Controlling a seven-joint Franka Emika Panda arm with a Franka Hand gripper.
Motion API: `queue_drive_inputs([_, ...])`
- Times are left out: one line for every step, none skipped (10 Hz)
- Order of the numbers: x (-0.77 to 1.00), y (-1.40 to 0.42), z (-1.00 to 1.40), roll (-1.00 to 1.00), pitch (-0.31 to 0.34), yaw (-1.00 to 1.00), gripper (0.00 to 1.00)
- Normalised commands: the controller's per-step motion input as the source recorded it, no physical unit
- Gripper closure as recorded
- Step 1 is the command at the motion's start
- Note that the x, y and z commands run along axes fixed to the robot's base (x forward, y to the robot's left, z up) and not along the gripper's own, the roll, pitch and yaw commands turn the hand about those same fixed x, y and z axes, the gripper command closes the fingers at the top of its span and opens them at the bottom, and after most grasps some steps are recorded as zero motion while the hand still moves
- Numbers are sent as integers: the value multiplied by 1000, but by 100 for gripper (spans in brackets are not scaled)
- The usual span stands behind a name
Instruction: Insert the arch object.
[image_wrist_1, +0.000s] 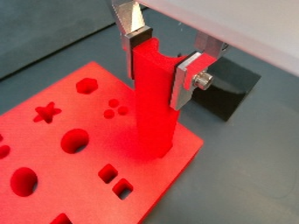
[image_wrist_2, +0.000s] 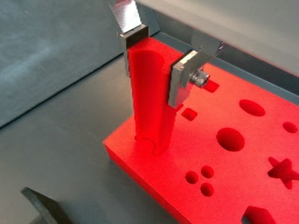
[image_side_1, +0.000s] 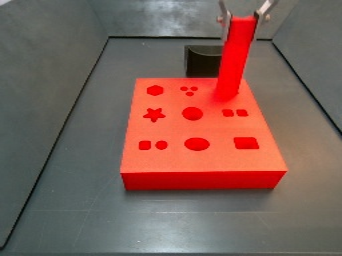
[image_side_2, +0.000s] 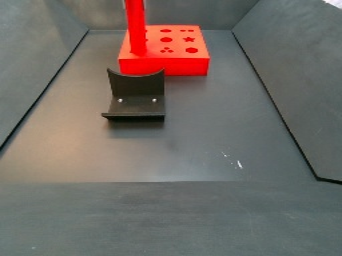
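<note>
The gripper (image_wrist_1: 163, 54), at top of frame, clamps the upright arch object (image_wrist_1: 155, 109), whose lower end meets the red board (image_wrist_1: 70, 179) near its edge.

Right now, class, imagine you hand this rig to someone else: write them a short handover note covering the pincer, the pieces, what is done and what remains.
Pincer: shut on the top of the arch object, above the red board at its far end in a side view.
Arch object: a red bar held upright, its lower end touching the board near an edge in both wrist views. Whether it has entered a cutout cannot be told.
Fixture: on the floor, apart from the board.
Done: bar picked up and brought to the board.
Left: confirm it is seated, push it down if needed, then open the pincer and withdraw.
</note>
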Motion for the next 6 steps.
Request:
queue_drive_inputs([143, 0, -814, 30, -136, -14, 100])
queue_drive_inputs([137, 0, -660, 14, -116, -23, 100])
queue_drive_inputs([131, 0, -563, 36, -90, -31, 100])
queue_drive_inputs([0, 0, -440, 103, -43, -66, 100])
queue_drive_inputs([29, -29, -257, 73, -11, -46, 100])
queue_drive_inputs([0, 0, 0, 0, 0, 0, 100])
